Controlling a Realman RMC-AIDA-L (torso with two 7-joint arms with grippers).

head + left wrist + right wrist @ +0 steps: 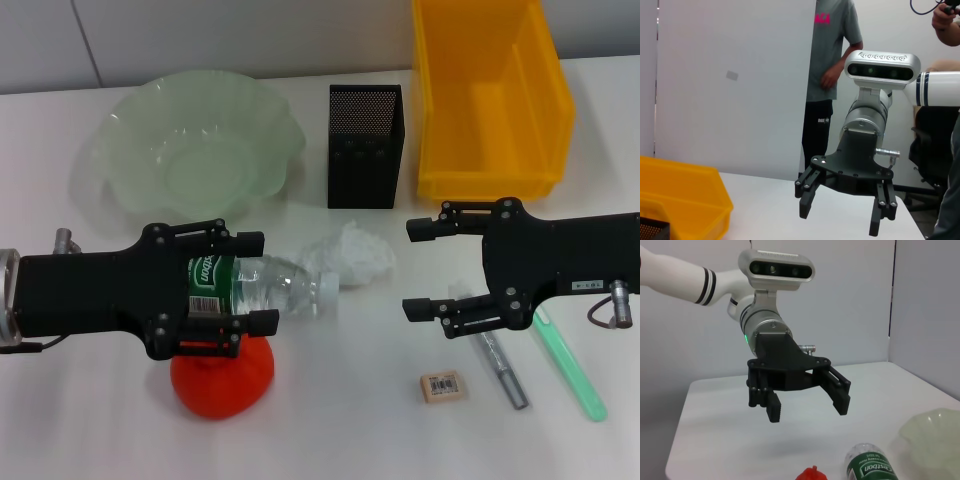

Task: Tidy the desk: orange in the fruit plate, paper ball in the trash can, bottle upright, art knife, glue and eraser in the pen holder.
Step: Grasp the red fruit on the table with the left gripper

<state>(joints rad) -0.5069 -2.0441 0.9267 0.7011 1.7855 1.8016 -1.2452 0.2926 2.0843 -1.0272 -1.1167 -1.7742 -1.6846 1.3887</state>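
Left gripper (258,282) and right gripper (418,268), fingers spread.

Bright, even light; soft shadows.

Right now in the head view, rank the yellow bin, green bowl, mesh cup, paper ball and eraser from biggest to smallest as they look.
1. Green bowl and yellow bin: too close to rank.
2. Mesh cup.
3. Paper ball.
4. Eraser, plainly the smallest.

fruit plate (130,135) left of pen holder (365,145), trash can (490,95) right, bottle (265,285) behind orange (222,378)
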